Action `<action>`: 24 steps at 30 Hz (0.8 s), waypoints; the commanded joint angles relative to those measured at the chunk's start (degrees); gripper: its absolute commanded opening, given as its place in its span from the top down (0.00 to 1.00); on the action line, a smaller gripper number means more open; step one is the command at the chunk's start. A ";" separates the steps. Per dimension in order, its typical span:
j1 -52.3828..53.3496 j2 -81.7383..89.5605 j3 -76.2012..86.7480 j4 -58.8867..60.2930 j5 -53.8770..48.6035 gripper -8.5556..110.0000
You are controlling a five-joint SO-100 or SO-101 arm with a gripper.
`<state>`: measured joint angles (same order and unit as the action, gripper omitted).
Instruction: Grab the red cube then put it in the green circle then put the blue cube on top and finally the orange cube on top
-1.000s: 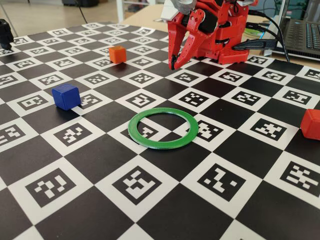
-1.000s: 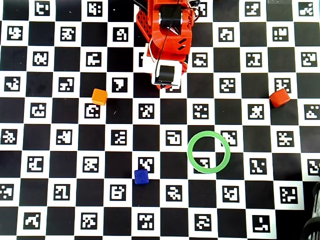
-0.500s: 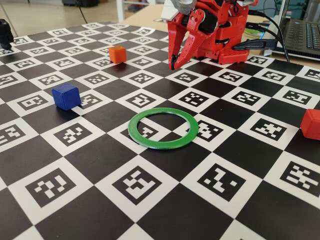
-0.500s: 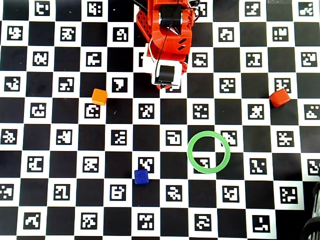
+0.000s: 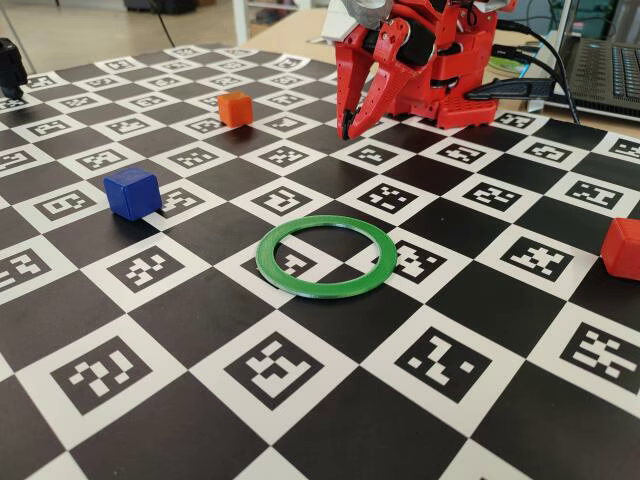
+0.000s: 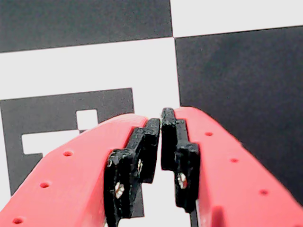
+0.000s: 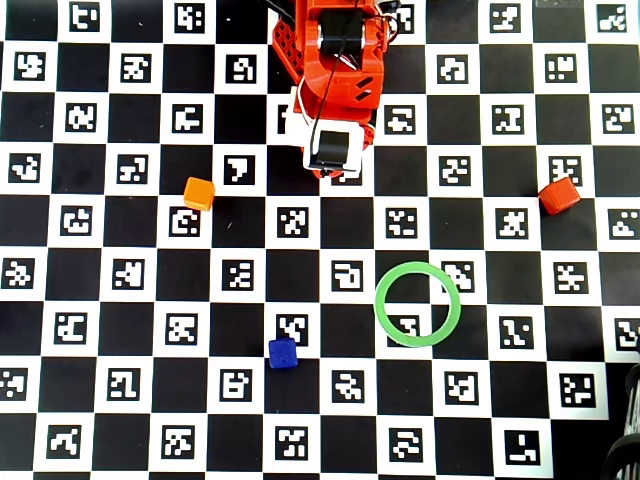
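The red cube (image 5: 622, 248) sits at the right edge of the fixed view, and at the right (image 7: 558, 195) in the overhead view. The green circle (image 5: 325, 288) lies flat mid-board with nothing inside it (image 7: 380, 304). Left of it stands the blue cube (image 5: 132, 192) (image 7: 283, 353). The orange cube (image 5: 235, 108) (image 7: 199, 193) is farther back on the left. My gripper (image 5: 346, 130) hangs at the far side by the arm's base, tips down just above the board, apart from every cube. In the wrist view the gripper (image 6: 161, 120) is shut with nothing between its black pads.
The board (image 5: 300, 400) is a black-and-white checkered mat with printed markers. A laptop (image 5: 610, 70) and cables (image 5: 530, 65) lie behind the arm at the right. A black object (image 5: 10, 65) stands at the far left edge, another (image 7: 625, 450) at the overhead view's bottom right.
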<state>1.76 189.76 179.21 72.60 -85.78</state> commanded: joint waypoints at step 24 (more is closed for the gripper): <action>-1.67 -32.96 -50.98 15.12 32.52 0.98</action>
<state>0.44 162.77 143.17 84.38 -58.36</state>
